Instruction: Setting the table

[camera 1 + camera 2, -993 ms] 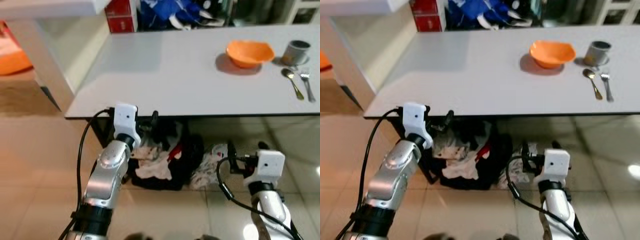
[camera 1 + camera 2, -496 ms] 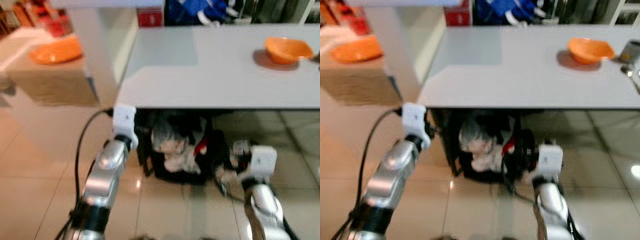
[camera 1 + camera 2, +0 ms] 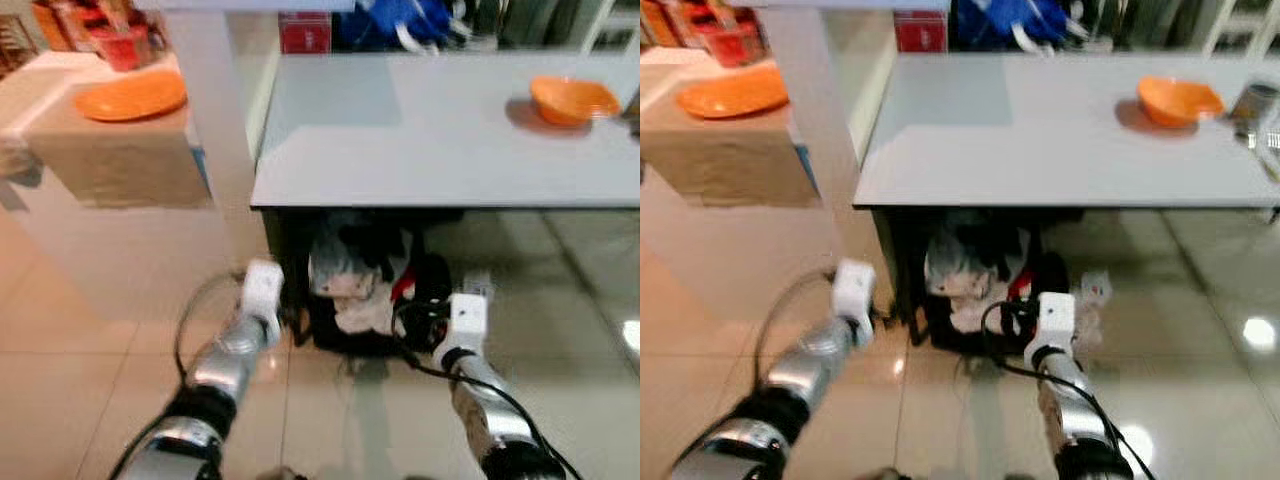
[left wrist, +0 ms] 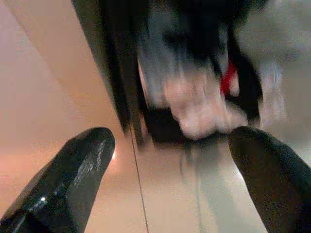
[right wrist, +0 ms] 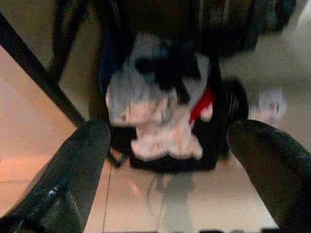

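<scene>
An orange bowl [image 3: 568,99] sits on the grey table [image 3: 400,140] at the far right, with a metal cup [image 3: 1257,102] beside it. An orange plate [image 3: 130,96] lies on a low cloth-covered counter [image 3: 110,160] to the left. Both arms hang low in front of the table, above the floor. My left gripper [image 4: 171,138] is open with nothing between its fingers [image 4: 77,170]. My right gripper [image 5: 170,131] is open too and holds nothing. Both point at the dark space under the table.
Under the table stands a black basket [image 3: 355,300] stuffed with white and red cloth. A white pillar [image 3: 215,90] rises between the counter and the table. Glossy beige floor tiles [image 3: 90,380] spread to the left and right. Red boxes and blue bags stand behind the table.
The camera has swung left and pulled back, bringing the orange plate and counter into view. Both arms have dropped lower toward the floor. The grippers hold nothing throughout.
</scene>
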Controlling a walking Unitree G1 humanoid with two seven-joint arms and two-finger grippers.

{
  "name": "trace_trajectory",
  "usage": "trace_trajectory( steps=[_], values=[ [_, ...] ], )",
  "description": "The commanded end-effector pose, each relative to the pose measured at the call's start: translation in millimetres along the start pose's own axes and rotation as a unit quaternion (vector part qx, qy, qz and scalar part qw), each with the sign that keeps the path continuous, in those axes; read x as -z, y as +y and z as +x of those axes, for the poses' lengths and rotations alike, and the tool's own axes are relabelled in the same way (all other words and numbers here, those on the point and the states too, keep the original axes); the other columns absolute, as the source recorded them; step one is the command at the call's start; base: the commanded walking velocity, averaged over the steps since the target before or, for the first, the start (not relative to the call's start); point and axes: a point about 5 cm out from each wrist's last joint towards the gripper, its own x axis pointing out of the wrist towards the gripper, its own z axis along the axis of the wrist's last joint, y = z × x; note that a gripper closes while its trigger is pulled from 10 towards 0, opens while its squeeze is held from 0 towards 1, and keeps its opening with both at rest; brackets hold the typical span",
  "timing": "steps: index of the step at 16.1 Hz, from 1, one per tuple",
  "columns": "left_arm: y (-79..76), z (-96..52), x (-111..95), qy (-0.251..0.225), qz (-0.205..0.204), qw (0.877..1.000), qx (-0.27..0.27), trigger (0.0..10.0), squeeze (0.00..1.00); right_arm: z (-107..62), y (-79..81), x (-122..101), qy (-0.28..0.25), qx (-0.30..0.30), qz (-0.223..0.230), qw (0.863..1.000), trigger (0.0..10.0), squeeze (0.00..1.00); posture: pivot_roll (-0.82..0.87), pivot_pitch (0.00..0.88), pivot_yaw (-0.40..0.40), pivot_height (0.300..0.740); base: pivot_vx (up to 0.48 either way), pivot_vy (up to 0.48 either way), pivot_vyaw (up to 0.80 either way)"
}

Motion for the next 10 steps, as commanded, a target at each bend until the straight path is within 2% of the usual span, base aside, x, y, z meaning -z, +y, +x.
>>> trace_trajectory(
  steps=[1,3,4,5,7,8,10],
  values=[
    [-3.7,2.2,8.5,0.038,-0.021,0.999,-0.002,10.0,0.00,0.2,-2.4,12.7,0.035,0.009,0.002,0.999,10.0,0.00,-0.11,0.000,0.069,0.727,0.000,0.000,0.00],
    [-7.6,-0.5,36.2,0.107,-0.044,0.993,-0.006,10.0,0.00,-2.7,-2.9,34.7,0.092,0.016,0.003,0.996,10.0,0.00,-0.12,0.000,0.070,0.727,0.000,0.000,0.00],
    [-7.9,-10.4,70.4,0.191,-0.041,0.981,-0.005,10.0,0.00,-10.4,-1.8,57.0,0.152,0.015,0.003,0.988,10.0,0.00,-0.13,0.000,0.072,0.727,0.000,0.000,0.00],
    [-7.9,-10.4,70.4,0.191,-0.041,0.981,-0.005,10.0,0.00,-10.4,-1.8,57.0,0.152,0.015,0.003,0.988,10.0,0.00,-0.13,0.000,0.072,0.727,0.000,0.000,0.00],
    [12.2,-31.1,112.6,0.274,0.016,0.961,-0.038,10.0,0.00,-26.7,5.5,88.3,0.225,-0.008,-0.030,0.974,10.0,0.00,-0.14,0.000,0.070,0.727,0.000,0.000,0.00],
    [20.0,-37.9,123.3,0.291,0.013,0.955,-0.054,10.0,0.00,-32.2,8.1,97.5,0.245,-0.014,-0.030,0.969,10.0,0.00,-0.14,0.000,0.071,0.727,0.000,0.000,0.00],
    [22.0,-44.2,133.0,0.317,-0.020,0.946,-0.060,10.0,0.00,-33.0,8.1,99.4,0.247,0.001,0.011,0.969,10.0,0.00,-0.14,0.000,0.071,0.727,0.000,0.000,0.00]
  ],
)
